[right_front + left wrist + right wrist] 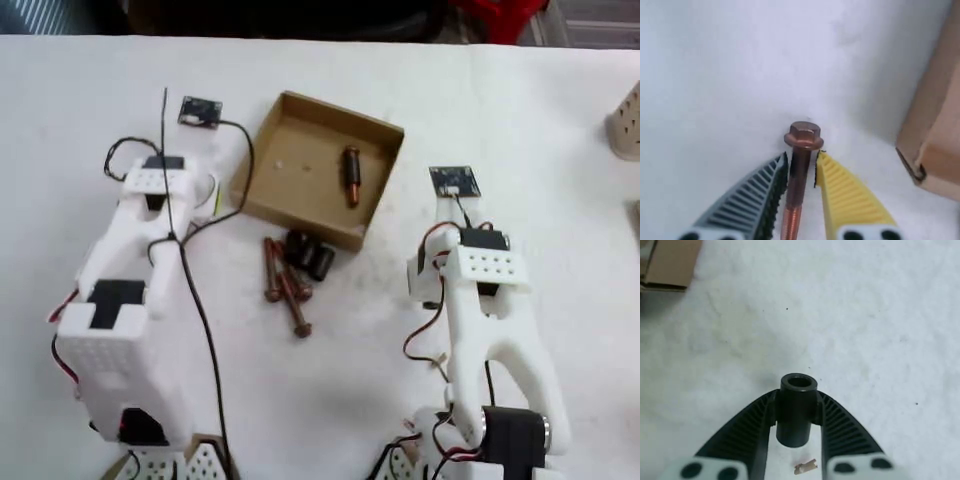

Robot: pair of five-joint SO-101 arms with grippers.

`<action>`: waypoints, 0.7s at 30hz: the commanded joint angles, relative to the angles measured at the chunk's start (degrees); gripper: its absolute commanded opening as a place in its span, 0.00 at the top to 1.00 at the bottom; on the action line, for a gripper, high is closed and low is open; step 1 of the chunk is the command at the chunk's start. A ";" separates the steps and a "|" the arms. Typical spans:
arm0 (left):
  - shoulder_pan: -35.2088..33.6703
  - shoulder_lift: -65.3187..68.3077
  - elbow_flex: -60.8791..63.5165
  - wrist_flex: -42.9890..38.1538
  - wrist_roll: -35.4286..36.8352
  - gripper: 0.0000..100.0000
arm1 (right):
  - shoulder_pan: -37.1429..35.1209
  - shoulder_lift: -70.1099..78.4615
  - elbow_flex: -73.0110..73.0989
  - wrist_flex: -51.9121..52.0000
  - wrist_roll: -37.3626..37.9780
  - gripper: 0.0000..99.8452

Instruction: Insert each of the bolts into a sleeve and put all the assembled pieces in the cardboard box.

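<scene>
Ribbed left tool clamps coppery hex bolt; right tool, tubular sleeve.

A white, evenly lit desk — beyond its far edge a dark strip, with a red object towards one end. A pale holed block stands at the desk's side.

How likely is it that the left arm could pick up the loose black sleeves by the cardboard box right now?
Probably not yet. Its tool is shut on a copper-coloured hex-head bolt, leaving nothing free to grip. The black cylindrical sleeves lie uncovered on the white table.
</scene>
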 commanded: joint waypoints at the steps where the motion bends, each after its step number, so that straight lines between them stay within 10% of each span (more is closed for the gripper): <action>1: -0.84 2.59 -7.91 5.01 -0.44 0.88 | 0.57 -2.77 -0.44 -0.75 0.79 0.98; 21: -1.80 9.27 -16.44 4.40 -0.53 0.98 | 0.13 -2.77 -0.44 -0.75 0.35 0.98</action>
